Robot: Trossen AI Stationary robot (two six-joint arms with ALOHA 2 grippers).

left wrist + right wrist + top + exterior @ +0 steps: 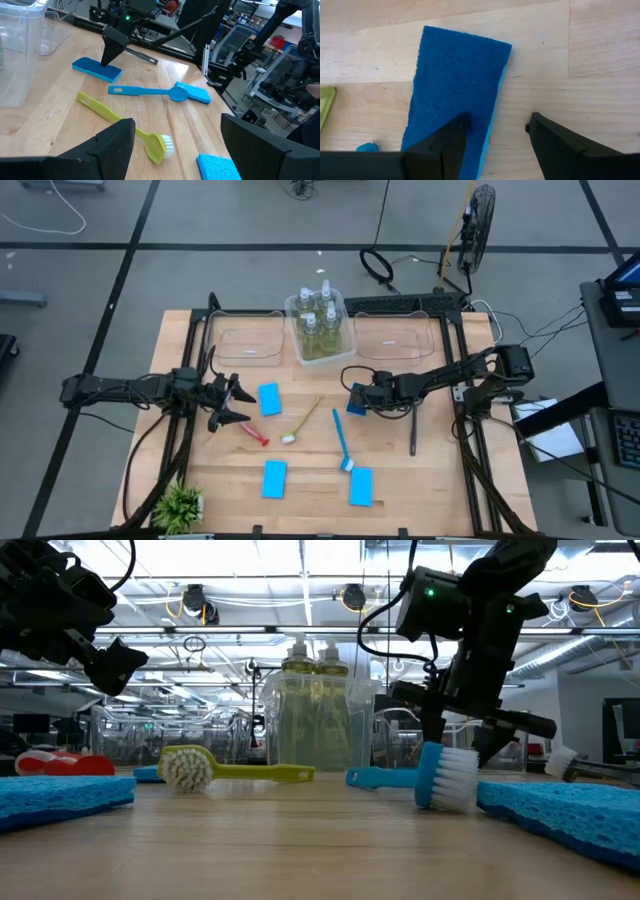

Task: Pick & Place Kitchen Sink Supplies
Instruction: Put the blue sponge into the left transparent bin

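Note:
Several pump bottles (320,323) of yellow-green liquid stand in the middle clear bin (293,308). My right gripper (355,402) hangs open just over a blue sponge (455,95), one finger (440,145) above the sponge and the other over bare wood. My left gripper (233,402) is open and holds nothing, between a second sponge (269,398) and the red brush (252,435). The yellow-green brush (303,420), blue brush (342,442) and dark grey brush (412,428) lie flat on the table. Two more sponges (274,478) (361,486) rest near the front edge.
Two clear bins (245,340) (397,340) flank the bottle bin at the back. A small green potted plant (180,505) stands at the front left corner. Cables and a fan (478,225) are on the floor behind the table.

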